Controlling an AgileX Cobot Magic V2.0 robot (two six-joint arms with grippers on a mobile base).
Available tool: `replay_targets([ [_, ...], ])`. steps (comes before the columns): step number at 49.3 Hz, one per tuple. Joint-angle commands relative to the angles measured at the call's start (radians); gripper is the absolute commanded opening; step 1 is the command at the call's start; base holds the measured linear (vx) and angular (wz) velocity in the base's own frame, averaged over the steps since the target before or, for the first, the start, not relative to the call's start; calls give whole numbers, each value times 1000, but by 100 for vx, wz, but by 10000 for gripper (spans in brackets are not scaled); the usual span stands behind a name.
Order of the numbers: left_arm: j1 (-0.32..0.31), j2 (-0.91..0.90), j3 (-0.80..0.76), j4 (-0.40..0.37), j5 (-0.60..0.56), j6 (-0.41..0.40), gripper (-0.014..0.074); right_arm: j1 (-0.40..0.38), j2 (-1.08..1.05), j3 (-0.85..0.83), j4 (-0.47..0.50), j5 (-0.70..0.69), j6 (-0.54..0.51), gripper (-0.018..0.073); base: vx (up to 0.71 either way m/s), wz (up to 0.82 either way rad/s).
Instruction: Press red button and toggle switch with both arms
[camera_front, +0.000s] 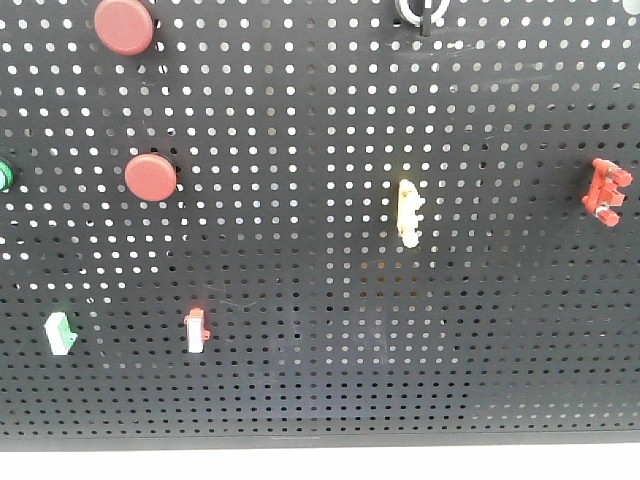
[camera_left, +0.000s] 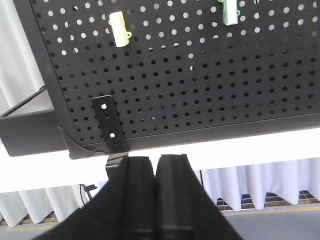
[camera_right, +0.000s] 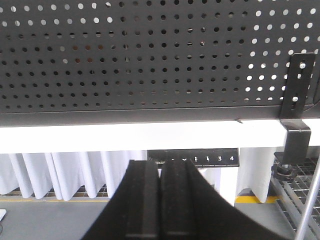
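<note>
A black pegboard (camera_front: 330, 380) fills the front view. Two round red buttons sit on it, one at the top left (camera_front: 124, 25) and one lower (camera_front: 151, 177). Small switches are mounted on it: green-white (camera_front: 61, 332), red-white (camera_front: 195, 330), yellow (camera_front: 407, 212) and red (camera_front: 606, 190). No arm or gripper shows in the front view. In the left wrist view my left gripper (camera_left: 155, 159) is shut and empty, below the board's lower edge (camera_left: 200, 132). In the right wrist view my right gripper (camera_right: 161, 164) is shut and empty, also below the board (camera_right: 150, 60).
A green button (camera_front: 4, 175) sits at the left edge, and a black part with a white ring (camera_front: 422, 12) at the top. The left wrist view shows a yellow switch (camera_left: 120, 28) and a green-white switch (camera_left: 229, 11). Clamp brackets (camera_left: 110, 125) (camera_right: 297, 90) hold the board's corners. White curtains hang behind.
</note>
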Motion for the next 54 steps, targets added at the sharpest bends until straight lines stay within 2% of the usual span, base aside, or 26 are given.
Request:
replay_targets([
  [1, 1, -7, 34, -3, -104, -6, 1, -6, -16, 12, -6, -96, -9, -3, 0, 0],
  [11, 1, -7, 31, -7, -166, -6, 1, -6, -16, 12, -6, -177, -9, -3, 0, 0],
  [17, 1, -7, 31, -13, -245, -10, 1, -6, -16, -2, -6, -300, -8, -3, 0, 0],
  [21, 1, -7, 9, -30, -351, -68, 1, -6, -16, -61, -5, -316, -5, -3, 0, 0],
  [24, 1, -7, -29, -37, -468, -145, 1, -6, -16, -129, -5, -314, -5, -3, 0, 0],
  [27, 1, -7, -92, -35, -518, -198, 1, -6, -13, -199, -5, -312, -5, -3, 0, 0],
  [31, 1, 3, -224, -15, -455, -216, 1, -6, 11, -323, -5, -301, -5, -3, 0, 0],
  [39, 1, 101, -553, 85, -155, -216, 1, -6, 155, -604, -6, -214, -8, -3, 0, 0],
  [43, 1, 174, -715, 122, -55, -215, 1, -6, 245, -727, -6, -197, -10, -3, 0, 0],
  [49, 1, 274, -886, 130, -11, -215, 1, -6, 399, -878, -6, -196, -30, -3, 0, 0],
  [54, 1, 347, -942, 128, -10, -215, 1, -6, 507, -940, -6, -216, -89, -3, 0, 0],
])
